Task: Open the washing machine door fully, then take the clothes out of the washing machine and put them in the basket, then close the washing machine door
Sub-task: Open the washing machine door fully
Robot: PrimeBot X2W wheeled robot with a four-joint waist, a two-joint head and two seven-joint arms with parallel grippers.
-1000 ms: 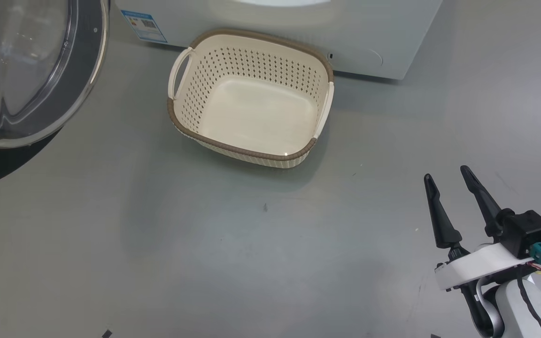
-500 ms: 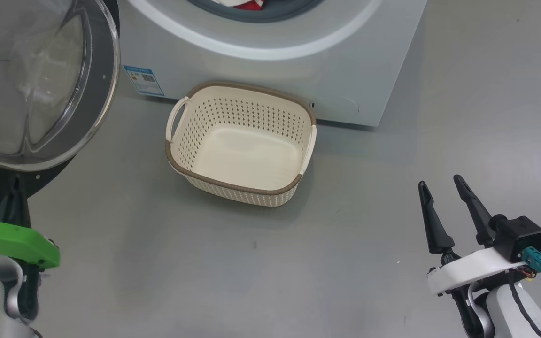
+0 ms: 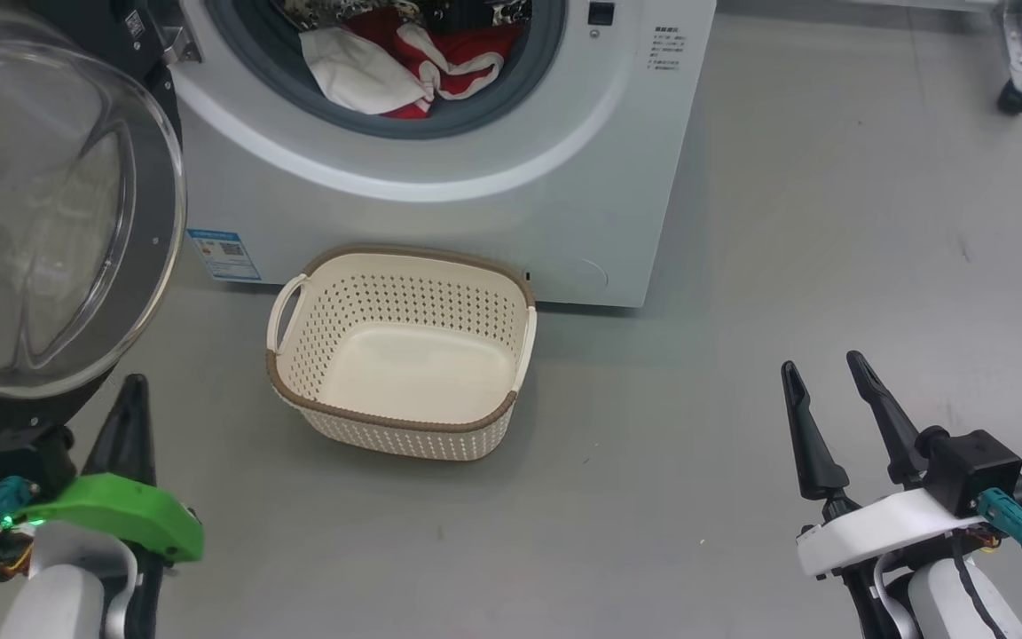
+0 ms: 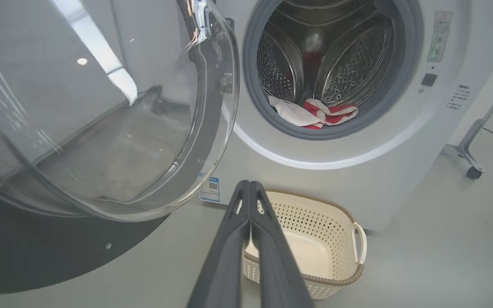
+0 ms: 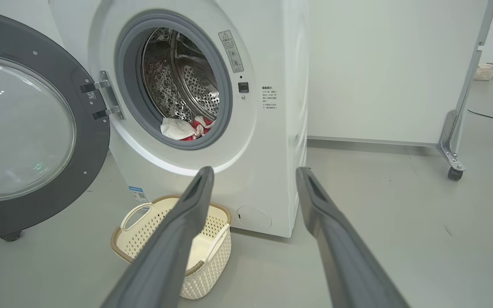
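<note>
The washing machine (image 3: 440, 204) stands with its door (image 3: 41, 222) swung wide to the left on its hinge. Red and white clothes (image 3: 404, 62) lie at the front lip of the steel drum, also seen in the wrist views (image 4: 315, 113) (image 5: 184, 128). The cream basket (image 3: 404, 439) sits empty on the floor right in front of the machine. My left gripper (image 3: 132, 383) is shut on nothing, low at the left below the door, fingers pressed together (image 4: 246, 184). My right gripper (image 3: 821, 362) hangs open and empty at the lower right, well back from the machine (image 5: 255, 170).
Grey floor spreads between me and the machine. A metal frame leg on a castor (image 5: 452, 145) stands to the right of the machine, in front of a white wall panel. A small pale basket (image 5: 484, 70) sits far off at the right.
The head camera has tilted up, so the whole picture slid down: the drum opening and clothes came into view, and my left gripper appeared at the lower left. Both grippers kept their states.
</note>
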